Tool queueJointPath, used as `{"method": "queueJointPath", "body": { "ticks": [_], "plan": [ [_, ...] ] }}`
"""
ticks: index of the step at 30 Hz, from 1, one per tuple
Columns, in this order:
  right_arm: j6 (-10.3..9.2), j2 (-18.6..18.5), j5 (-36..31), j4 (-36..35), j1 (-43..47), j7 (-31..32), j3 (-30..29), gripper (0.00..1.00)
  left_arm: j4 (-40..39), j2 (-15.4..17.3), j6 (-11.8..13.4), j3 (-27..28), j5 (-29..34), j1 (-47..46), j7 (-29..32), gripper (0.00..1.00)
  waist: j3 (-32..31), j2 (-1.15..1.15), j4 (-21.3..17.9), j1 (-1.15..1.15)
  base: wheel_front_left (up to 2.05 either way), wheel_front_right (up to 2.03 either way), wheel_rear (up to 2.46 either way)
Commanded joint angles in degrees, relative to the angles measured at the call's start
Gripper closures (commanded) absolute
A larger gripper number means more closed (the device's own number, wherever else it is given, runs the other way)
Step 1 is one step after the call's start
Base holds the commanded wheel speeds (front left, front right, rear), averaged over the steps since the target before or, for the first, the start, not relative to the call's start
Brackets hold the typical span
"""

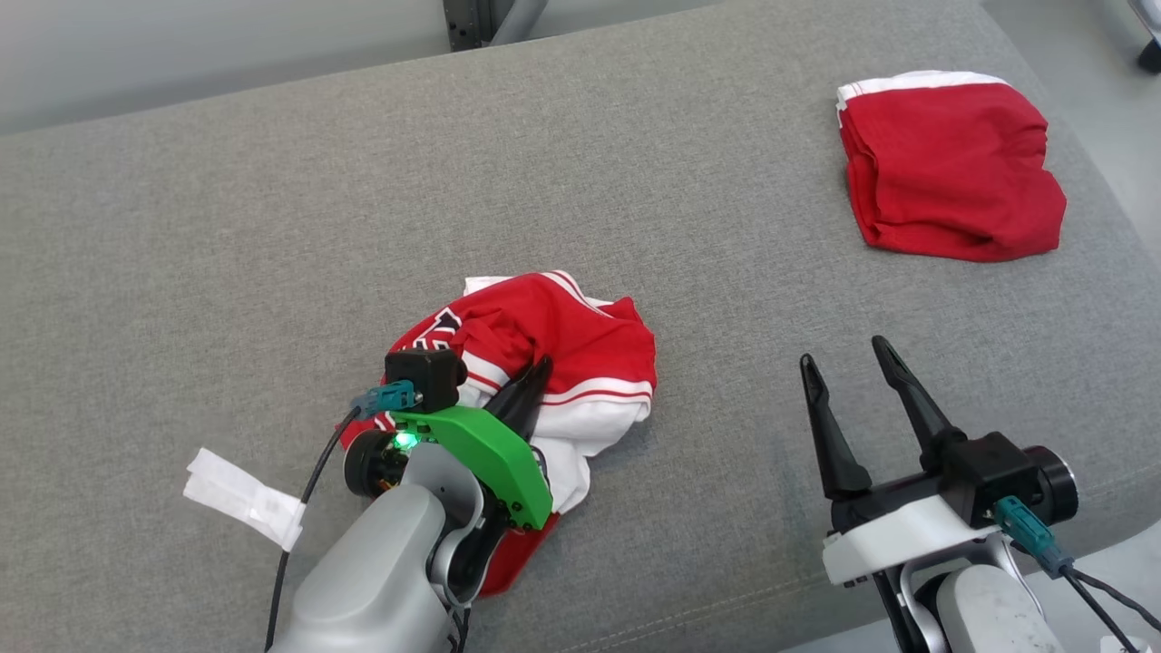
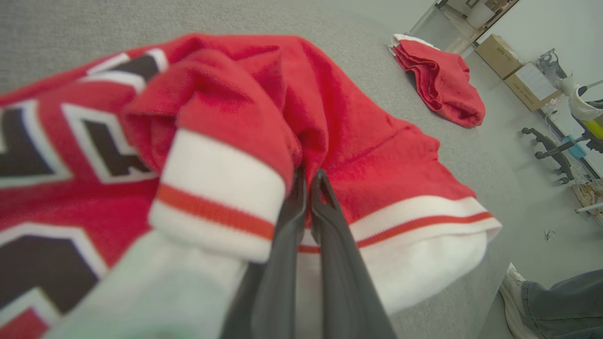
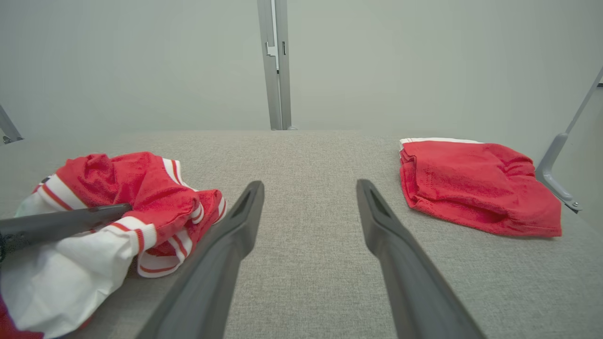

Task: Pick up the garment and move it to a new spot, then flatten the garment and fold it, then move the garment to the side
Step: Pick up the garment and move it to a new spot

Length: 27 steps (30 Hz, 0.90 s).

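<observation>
A crumpled red garment (image 1: 562, 354) with white trim and black lettering lies in a heap near the front middle of the grey table (image 1: 272, 227). My left gripper (image 1: 537, 379) is shut on a red fold of it; in the left wrist view the two fingers (image 2: 325, 221) meet at the cloth (image 2: 226, 141), and the tips are buried in it. My right gripper (image 1: 843, 363) hovers open to the right of the heap, nothing between its fingers (image 3: 235, 235). From the right wrist the garment (image 3: 141, 193) sits at the left, with the left arm's finger (image 3: 61, 223) lying across it.
A folded red garment (image 1: 948, 168) lies at the table's far right, also seen as a red pile (image 3: 476, 188) from the right wrist. A white tag (image 1: 243, 497) lies at the front left. A person's shoe (image 2: 516, 296) stands on the floor beside the table.
</observation>
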Motion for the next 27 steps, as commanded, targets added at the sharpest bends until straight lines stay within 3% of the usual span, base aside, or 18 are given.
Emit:
{"method": "queueJointPath", "body": {
  "ticks": [1,2,3,8,12,19,22,25,27],
  "plan": [
    [-0.11,0.0,0.3,0.0,-0.3,-0.2,-0.5,0.0,1.0,-0.2,-0.4,-0.2,0.0,-0.8,-0.9,0.86,1.0,0.0,-0.9,0.0,0.0,0.0,0.0],
    [-0.11,0.0,0.1,-0.1,-0.1,-0.2,-0.9,0.0,2.2,-0.4,-0.6,-0.6,0.5,-1.1,-2.1,0.18,0.7,0.0,-0.5,0.0,0.0,0.0,0.0],
    [-0.11,0.0,-0.1,-0.1,0.2,-0.2,-1.5,0.0,3.0,-0.5,-0.7,-1.0,1.0,-1.4,-3.2,0.0,0.3,0.0,-0.1,0.0,0.0,0.0,0.0],
    [-0.11,0.0,-1.5,-0.9,2.4,-0.2,-4.7,0.0,1.4,0.1,1.2,-2.7,4.7,-0.2,-8.7,0.0,-2.7,0.0,2.7,0.0,0.0,0.0,0.0],
    [-0.11,0.0,-3.0,-1.6,4.7,-0.2,-7.7,0.0,-7.1,3.1,2.8,-3.0,5.8,4.5,-9.3,0.0,-5.7,0.0,5.2,0.0,0.0,0.0,0.0],
    [-0.11,-1.5,-3.8,-3.6,9.7,-0.2,-12.3,0.0,-26.9,13.7,11.8,-0.5,8.3,16.3,-9.6,0.0,-10.2,0.0,9.6,0.0,0.0,0.0,0.0],
    [-0.11,-2.0,-4.2,-4.3,11.4,-0.2,-12.8,0.0,-31.5,18.1,15.7,1.3,10.2,21.6,-10.3,0.0,-11.4,0.0,11.1,0.0,0.0,0.0,0.0],
    [-0.11,-2.0,-4.2,-4.8,12.5,-0.2,-13.0,0.0,-34.5,20.3,18.2,3.3,12.2,26.0,-11.1,0.0,-12.0,0.0,12.3,0.0,0.0,0.0,0.0],
    [-0.11,-1.9,-4.3,-4.9,13.0,-0.2,-13.5,0.0,-35.0,20.8,18.3,4.1,12.7,27.3,-11.2,0.0,-12.2,0.0,12.9,0.0,0.0,0.0,0.0]
  ]
}}
